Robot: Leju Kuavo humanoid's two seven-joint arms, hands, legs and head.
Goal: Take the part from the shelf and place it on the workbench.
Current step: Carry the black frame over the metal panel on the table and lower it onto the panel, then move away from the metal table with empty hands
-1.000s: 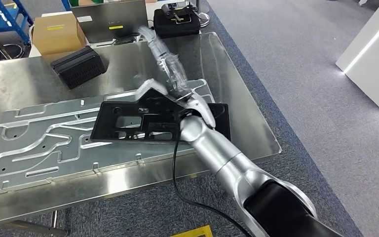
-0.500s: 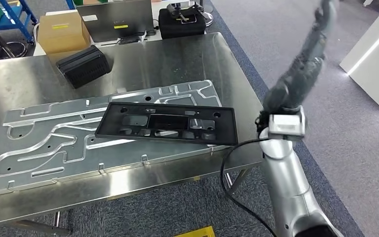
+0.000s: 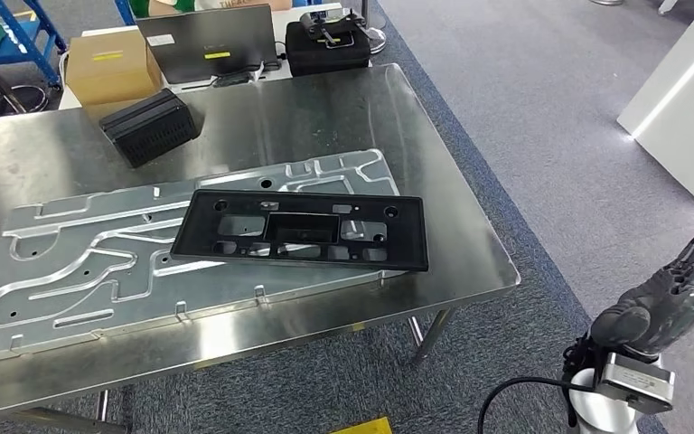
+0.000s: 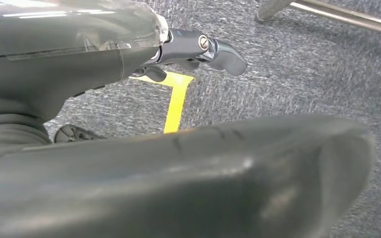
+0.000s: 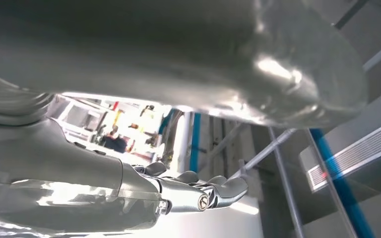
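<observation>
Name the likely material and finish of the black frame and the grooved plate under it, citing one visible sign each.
Black frame: probably moulded plastic, matt; it is uniformly dark and shows no glare. Grooved plate: probably pressed aluminium, satin-bright; its pressed ridges catch pale reflections.

The bench (image 3: 452, 181) holds a big flat plate (image 3: 81, 262) that lies across its front part. The part (image 3: 303, 231) lies flat on top of the plate, toward the right end. Behind the plate, near the back left corner of the bench, sits a ribbed block (image 3: 149, 125). Past the back edge stand a box (image 3: 108, 63) on the left, a flat panel (image 3: 208, 41) in the middle and a case (image 3: 327, 45) on the right. The right hand (image 3: 673, 289) hangs off the bench, well to the right, over the floor (image 3: 551, 108).
</observation>
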